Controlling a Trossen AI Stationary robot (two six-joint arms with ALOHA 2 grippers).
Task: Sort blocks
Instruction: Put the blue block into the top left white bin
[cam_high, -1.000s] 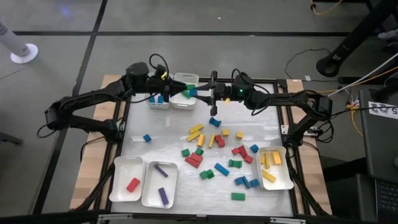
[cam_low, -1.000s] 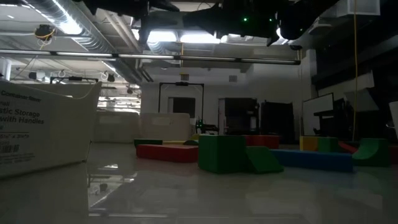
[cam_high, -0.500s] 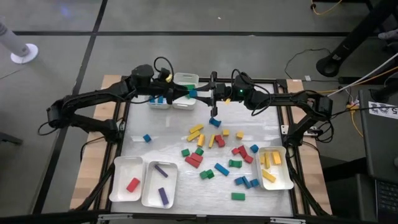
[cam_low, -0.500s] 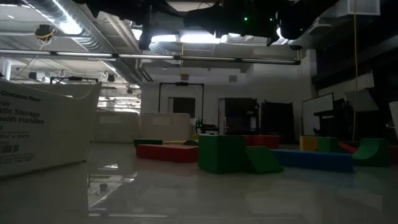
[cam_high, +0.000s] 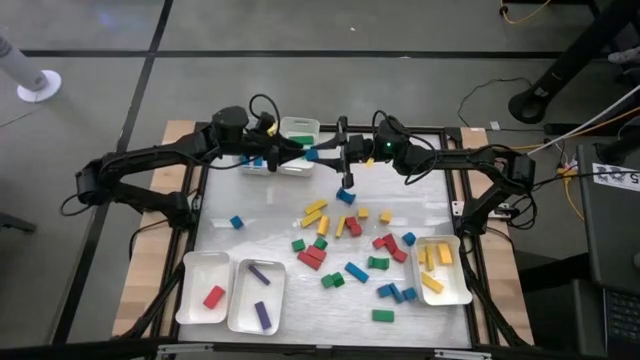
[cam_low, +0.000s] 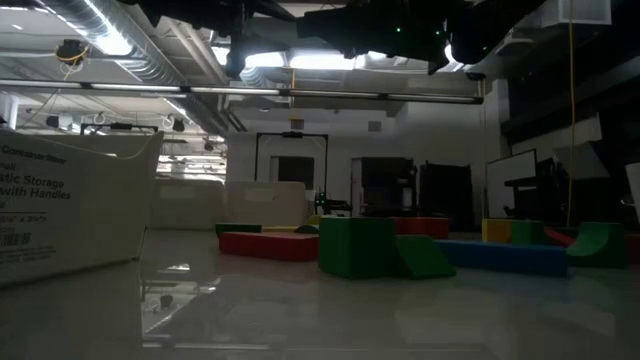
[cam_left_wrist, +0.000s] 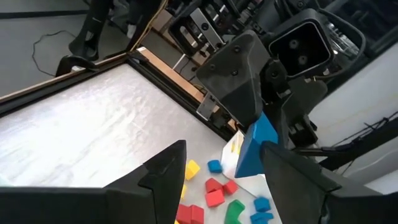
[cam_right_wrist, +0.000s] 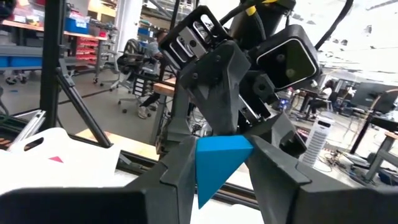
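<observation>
Glossy white tabletop strewn with small coloured blocks; dim workshop beyond. Right gripper pinching blue wedge block; left gripper spread alongside.

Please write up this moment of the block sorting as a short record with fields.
Right hand: shut on the blue block, held above the table's far edge
Left hand: open, facing the right hand, close to the blue block
Far trays: two, holding blue and green blocks
Near trays: red, purple, and at right yellow
Loose blocks: many, mid-table
</observation>
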